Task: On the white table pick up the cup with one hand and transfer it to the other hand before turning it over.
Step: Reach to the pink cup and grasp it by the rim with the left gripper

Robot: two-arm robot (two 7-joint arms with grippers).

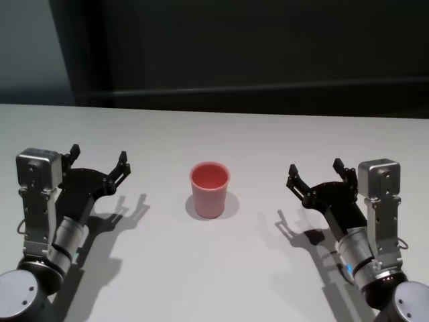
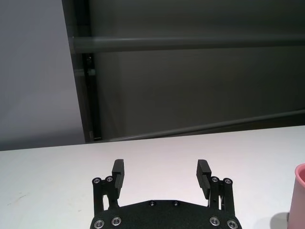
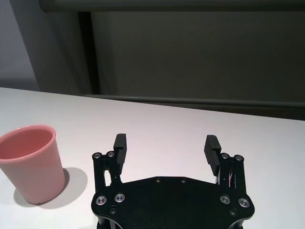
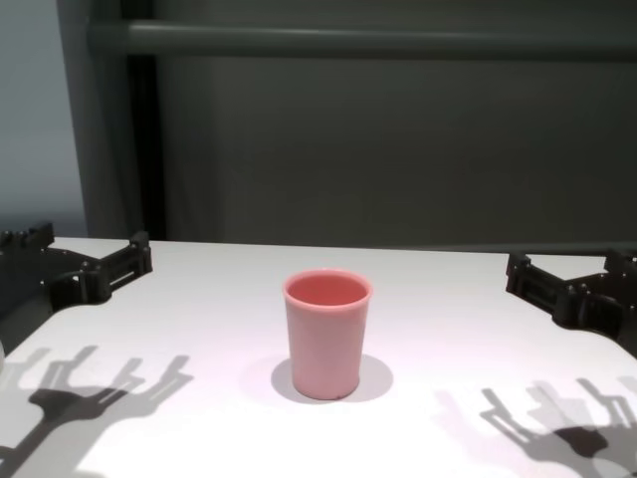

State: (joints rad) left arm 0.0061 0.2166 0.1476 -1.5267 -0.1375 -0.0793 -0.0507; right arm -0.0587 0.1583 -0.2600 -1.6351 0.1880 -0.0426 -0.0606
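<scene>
The pink cup (image 1: 210, 190) stands upright, mouth up, in the middle of the white table (image 1: 214, 134); it also shows in the chest view (image 4: 326, 332), the right wrist view (image 3: 32, 163) and at the edge of the left wrist view (image 2: 299, 193). My left gripper (image 1: 98, 158) hovers to the cup's left, open and empty, its fingers (image 2: 117, 172) spread wide. On the cup's other side my right gripper (image 1: 315, 170) hangs open and empty, fingers (image 3: 210, 148) apart. Both grippers stay well apart from the cup.
A dark wall with a horizontal rail (image 4: 358, 40) runs behind the table's far edge (image 1: 214, 111). Bare tabletop lies between each gripper and the cup and in front of it.
</scene>
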